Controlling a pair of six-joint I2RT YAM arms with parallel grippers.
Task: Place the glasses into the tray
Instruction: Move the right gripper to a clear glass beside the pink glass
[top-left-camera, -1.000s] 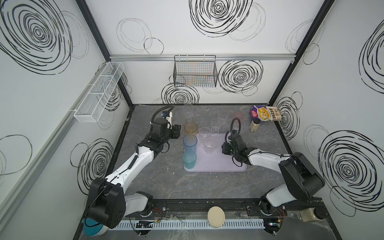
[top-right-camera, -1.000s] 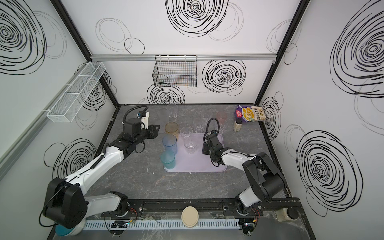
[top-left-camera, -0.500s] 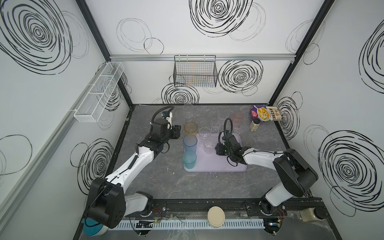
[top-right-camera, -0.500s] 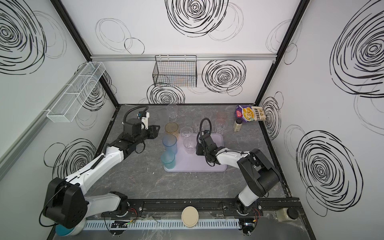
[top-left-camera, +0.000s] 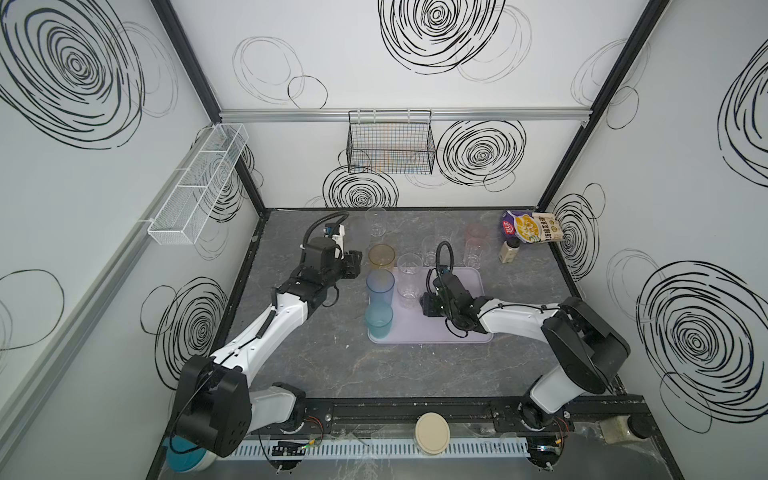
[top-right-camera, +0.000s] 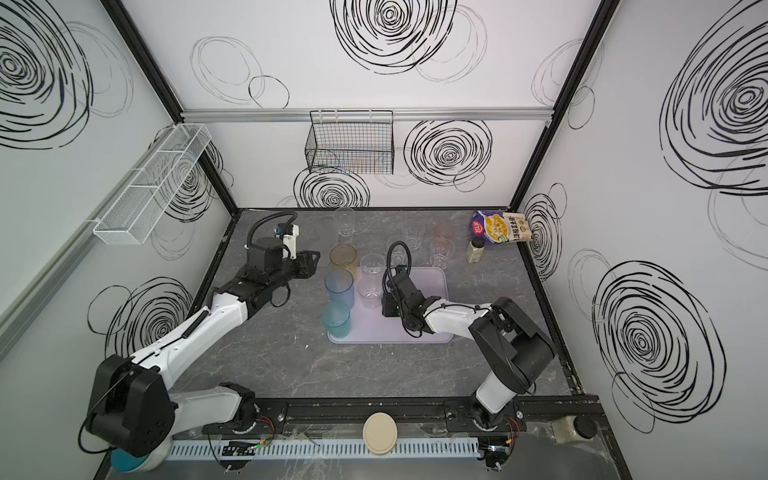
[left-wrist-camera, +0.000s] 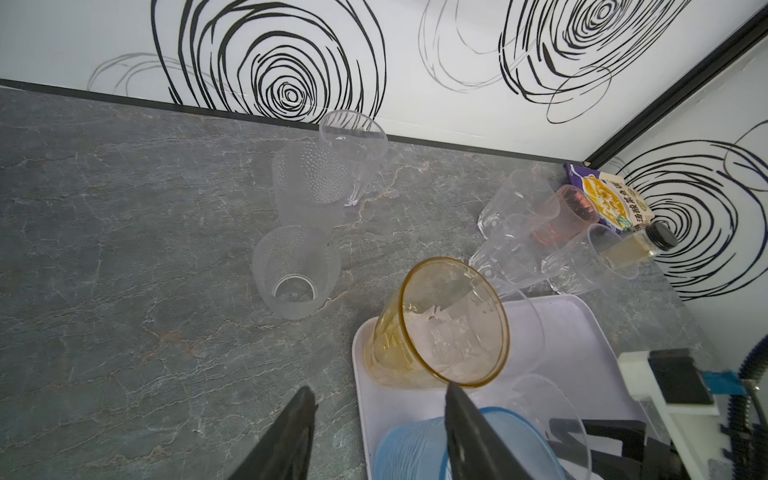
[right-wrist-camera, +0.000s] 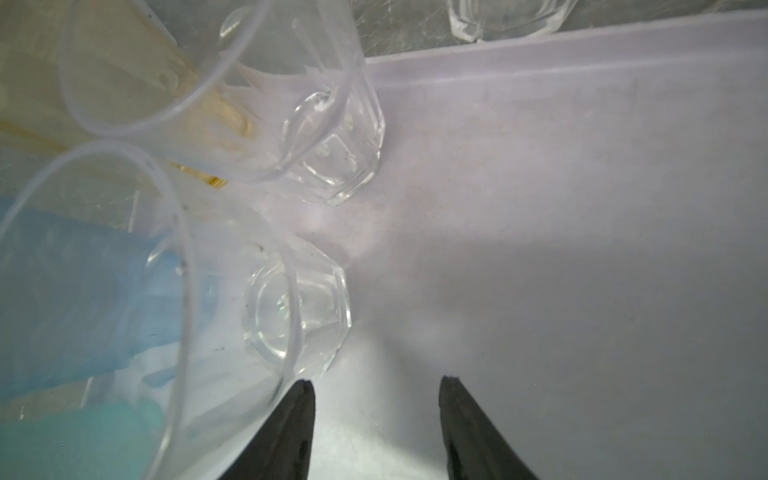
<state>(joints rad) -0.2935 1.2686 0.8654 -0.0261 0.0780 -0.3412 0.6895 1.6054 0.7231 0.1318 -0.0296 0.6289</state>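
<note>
Five of the glasses (top-left-camera: 409, 266) stand in the tray (top-left-camera: 465, 286), packed along its 9 o'clock side: the amber glass (top-left-camera: 381, 255), the blue glass (top-left-camera: 380, 286), the teal glass (top-left-camera: 378, 322) and two clear ones beside them. The rest wait on the table (top-left-camera: 316, 365). Two frosted glasses (left-wrist-camera: 297, 274) are at the tray's 11 o'clock, with a tall clear glass (left-wrist-camera: 353, 141) close behind them. At 1 o'clock the pink glass (left-wrist-camera: 565, 216) huddles with several clear ones beside the small bottle (left-wrist-camera: 636, 247).

The right gripper (right-wrist-camera: 376, 382) hangs low over the tray, jaws apart and empty. One finger is just beside the rim of the nearest clear glass (right-wrist-camera: 297, 307). The left gripper (left-wrist-camera: 378, 390) is also released and empty, with a finger close to the amber glass's rim.

From where I stand, the crowding is the danger. A careless sideways swing by either arm could clip a rim, and these light glasses stand so close that one could topple into its neighbours. Reaching into the 1 o'clock huddle risks knocking the bottle or dragging a second glass along. The see-through walls look slick, so a shallow or off-centre pinch could let one slip.
</note>
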